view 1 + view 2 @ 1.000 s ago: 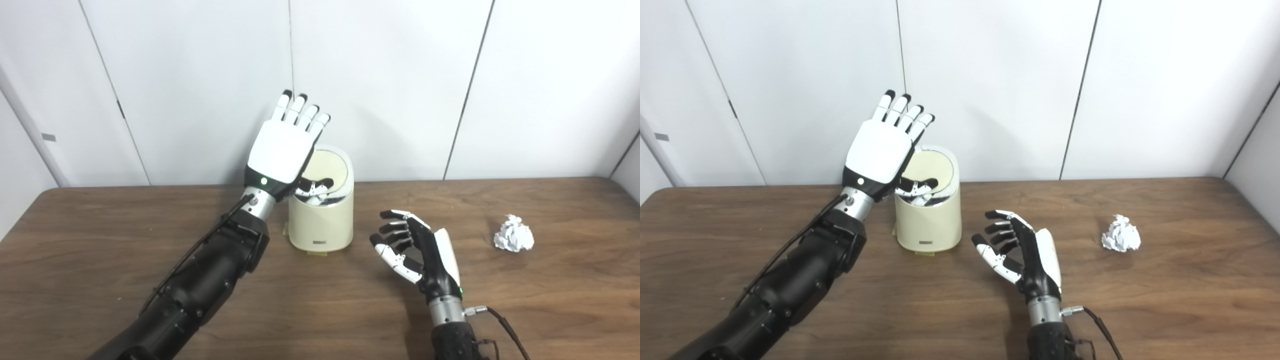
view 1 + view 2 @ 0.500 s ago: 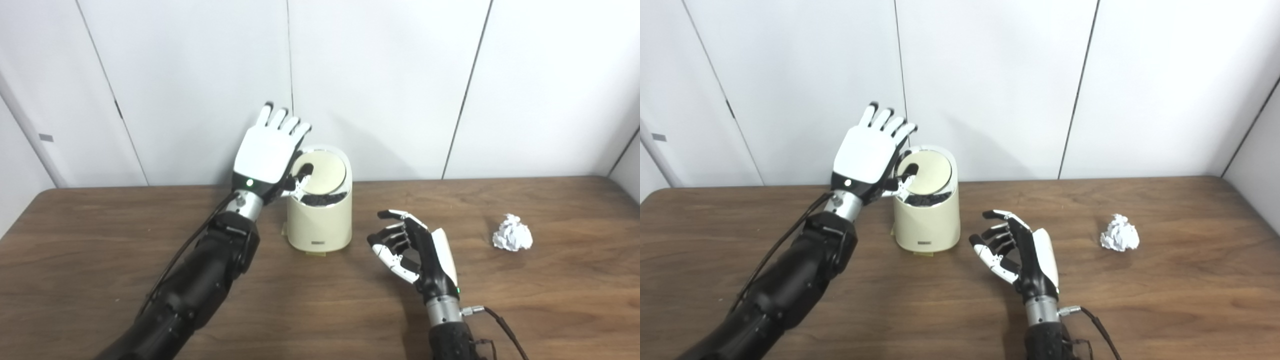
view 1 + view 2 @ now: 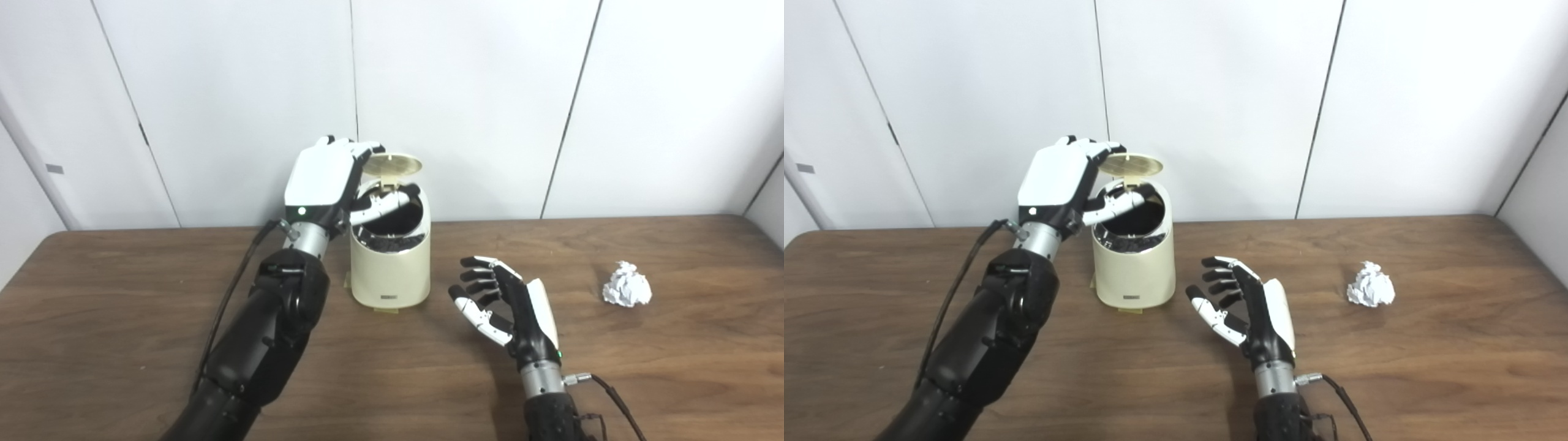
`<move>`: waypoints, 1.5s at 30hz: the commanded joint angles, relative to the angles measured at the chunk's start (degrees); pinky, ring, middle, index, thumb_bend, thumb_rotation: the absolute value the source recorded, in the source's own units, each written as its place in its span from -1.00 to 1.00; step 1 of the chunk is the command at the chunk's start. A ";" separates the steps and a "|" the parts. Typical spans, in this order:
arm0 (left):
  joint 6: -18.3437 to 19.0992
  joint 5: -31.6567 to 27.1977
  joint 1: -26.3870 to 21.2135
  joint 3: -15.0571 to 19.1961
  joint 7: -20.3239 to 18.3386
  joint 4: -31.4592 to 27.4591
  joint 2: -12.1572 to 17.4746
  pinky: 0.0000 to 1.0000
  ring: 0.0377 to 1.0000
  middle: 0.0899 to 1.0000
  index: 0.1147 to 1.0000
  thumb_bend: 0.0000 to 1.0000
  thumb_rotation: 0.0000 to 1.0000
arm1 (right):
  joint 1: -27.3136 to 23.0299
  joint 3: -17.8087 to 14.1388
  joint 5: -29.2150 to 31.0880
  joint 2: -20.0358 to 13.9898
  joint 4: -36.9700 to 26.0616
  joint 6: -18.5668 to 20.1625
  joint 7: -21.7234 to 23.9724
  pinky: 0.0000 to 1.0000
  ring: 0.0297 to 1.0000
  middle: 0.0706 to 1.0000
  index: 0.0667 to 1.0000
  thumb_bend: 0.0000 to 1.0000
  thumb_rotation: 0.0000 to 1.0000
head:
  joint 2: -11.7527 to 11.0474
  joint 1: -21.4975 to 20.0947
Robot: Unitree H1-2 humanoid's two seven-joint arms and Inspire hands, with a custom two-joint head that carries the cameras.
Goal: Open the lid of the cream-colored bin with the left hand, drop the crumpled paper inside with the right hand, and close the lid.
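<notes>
Under both hands a brown wooden table (image 3: 122, 318) spreads wide, backed by a white panelled wall (image 3: 490, 92) with dark seams just behind the left hand.

The left arm (image 3: 263, 331), black and bulky, rises from the near left edge toward the bin, with a black cable (image 3: 229, 300) looping along its outer side. It fills the space left of the bin, while the bin's front and right side lie unobstructed.

The cream bin (image 3: 389, 269) stands directly right of the left hand and up-left of the right hand, near the wall. Its mouth shows dark inside. A small pale scrap (image 3: 386, 309) peeks from under its base.

The left hand (image 3: 324, 184) sits at the bin's upper left rim, back toward the camera. Its fingers (image 3: 1099, 147) reach up to the left edge of the lid, and its thumb (image 3: 383, 202) stretches across the open mouth, partly blocking it. It does not grip the lid but only props it.

The right hand (image 3: 1246, 306) hovers low over the table, right of and nearer than the bin, fingers spread and gently curled, holding nothing.

The lid (image 3: 393, 163), a round cream disc, is raised above the bin's back rim, tilted steeply up.

The paper (image 3: 1371, 285), a white crumpled ball, rests on the table well to the right of the right hand, with clear tabletop between them.
</notes>
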 commanded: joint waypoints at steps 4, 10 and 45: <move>1.92 -3.99 -2.28 4.41 -0.82 -7.14 -0.36 0.89 0.67 0.61 0.68 0.45 1.00 | -0.19 0.08 -0.19 0.21 0.58 -2.12 -0.75 -0.07 0.16 0.24 0.33 -0.38 -0.05 | 0.03 -0.05; 4.27 -7.25 -2.69 8.82 -2.96 -14.15 0.62 0.73 0.65 0.65 0.68 0.46 1.00 | -0.33 0.11 -0.19 0.06 0.78 -2.02 -0.61 -0.06 0.18 0.26 0.33 -0.40 -0.02 | -0.02 0.08; -19.55 -34.36 25.26 18.74 -0.55 -15.90 -1.03 0.32 0.47 0.47 0.45 -0.48 0.38 | -4.76 0.29 -14.91 -12.71 -20.29 15.68 13.27 -0.35 -0.12 0.39 0.35 0.24 -0.33 | -1.00 -1.50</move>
